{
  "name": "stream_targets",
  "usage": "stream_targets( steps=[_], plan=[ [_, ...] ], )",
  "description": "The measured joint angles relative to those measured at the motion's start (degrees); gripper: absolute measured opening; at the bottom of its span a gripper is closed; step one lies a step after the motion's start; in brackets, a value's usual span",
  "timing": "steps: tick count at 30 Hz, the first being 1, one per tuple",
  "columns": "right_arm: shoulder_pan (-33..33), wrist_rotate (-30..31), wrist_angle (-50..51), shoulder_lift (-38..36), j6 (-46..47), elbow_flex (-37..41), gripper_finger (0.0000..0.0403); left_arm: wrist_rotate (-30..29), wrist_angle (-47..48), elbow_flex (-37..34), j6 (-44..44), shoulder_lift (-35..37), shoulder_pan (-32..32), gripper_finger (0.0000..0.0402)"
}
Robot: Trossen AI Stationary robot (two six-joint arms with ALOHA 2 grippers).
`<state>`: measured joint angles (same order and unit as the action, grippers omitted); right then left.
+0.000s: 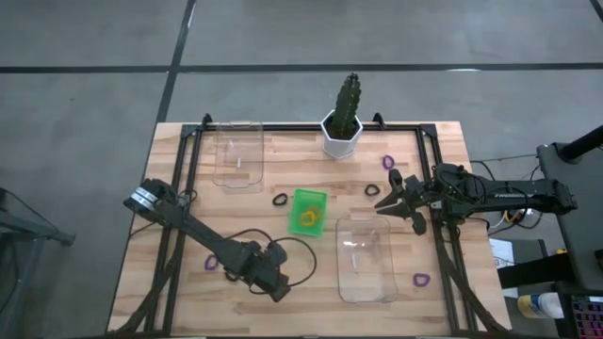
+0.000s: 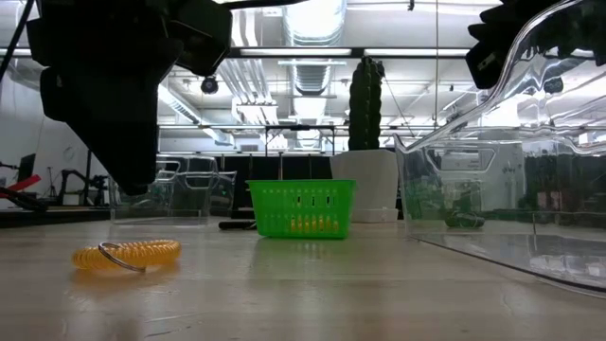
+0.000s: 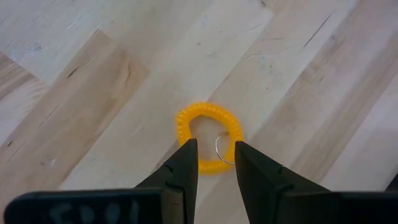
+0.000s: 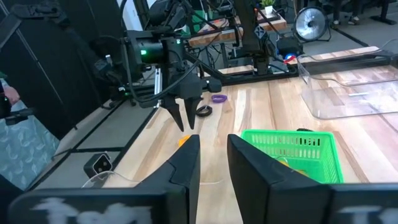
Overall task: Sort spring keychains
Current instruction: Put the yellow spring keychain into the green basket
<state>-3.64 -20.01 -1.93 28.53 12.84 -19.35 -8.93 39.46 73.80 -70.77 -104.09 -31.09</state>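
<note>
The left pincer [image 3: 211, 163] hung low over the worktop [image 1: 188, 217] toward its 7 o'clock edge, its fingers spread a little above an orange spring keychain [image 3: 208, 137] that lay flat on the wood, not yet pinched. The loop's small metal ring [image 3: 224, 149] sat below the fingertips — if the fingers closed on that instead of the coil, the keychain could have slipped or swung free on the lift. The right pincer [image 1: 388, 201] waited at about 3 o'clock, fingers slightly parted and holding nothing, just beside a clear plastic tray [image 1: 366, 256]. The green basket [image 1: 307, 210] stood near the centre with orange loops already inside; purple keychains [image 1: 387, 162] and black ones [image 1: 280, 199] lay scattered, unsorted. A coil this springy could also have squirmed out sideways under a shallow, off-centre grip.
</note>
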Motion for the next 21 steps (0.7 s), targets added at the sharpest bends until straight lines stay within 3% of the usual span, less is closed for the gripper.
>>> stream_targets(
  steps=[21],
  plan=[
    [0.0, 0.0, 0.0, 0.0, -0.4, 0.0, 0.007, 1.4, -7.5, -6.8, -5.9, -0.1, 0.0, 0.0099]
  ],
)
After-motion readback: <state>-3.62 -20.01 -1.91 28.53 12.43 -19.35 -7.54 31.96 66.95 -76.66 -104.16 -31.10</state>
